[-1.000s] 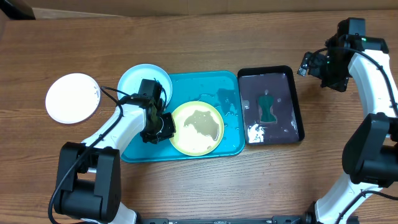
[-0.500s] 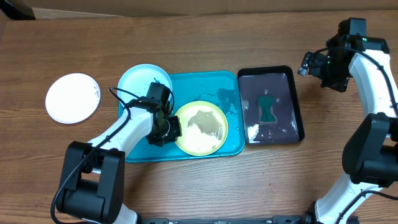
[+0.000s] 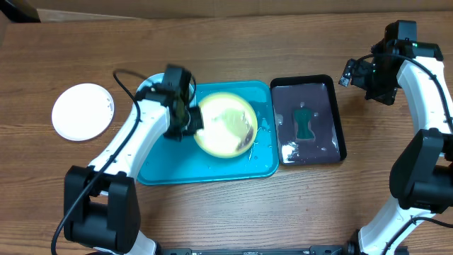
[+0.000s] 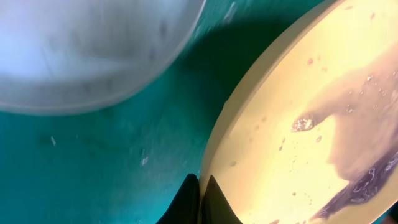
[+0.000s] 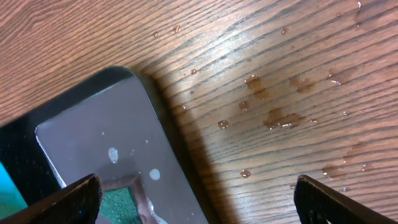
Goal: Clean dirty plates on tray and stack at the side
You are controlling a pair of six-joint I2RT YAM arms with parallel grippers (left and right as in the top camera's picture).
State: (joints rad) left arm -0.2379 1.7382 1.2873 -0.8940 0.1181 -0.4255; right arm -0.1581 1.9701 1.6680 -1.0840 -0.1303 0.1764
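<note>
Left gripper [image 4: 199, 198] is pinching a wet pale yellow round plastic plate [image 3: 226, 126] by its rim, tilted over the large teal plastic tray [image 3: 212, 170], with the round white plate [image 3: 82, 111] lying aside, seemingly done, the round light blue plate [image 4: 87, 50] waiting at the tray's corner, and the right gripper [image 5: 196, 196] hanging wide open and empty.

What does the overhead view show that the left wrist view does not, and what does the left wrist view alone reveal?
Only overhead: the white plate on the table beside the tray, the black tray holding the green sponge, and both arms. Only left wrist: close up, the left gripper shut on the rim of the yellow plate, with droplets and murky water on it. Both: the yellow plate, the light blue plate and the teal tray.
</note>
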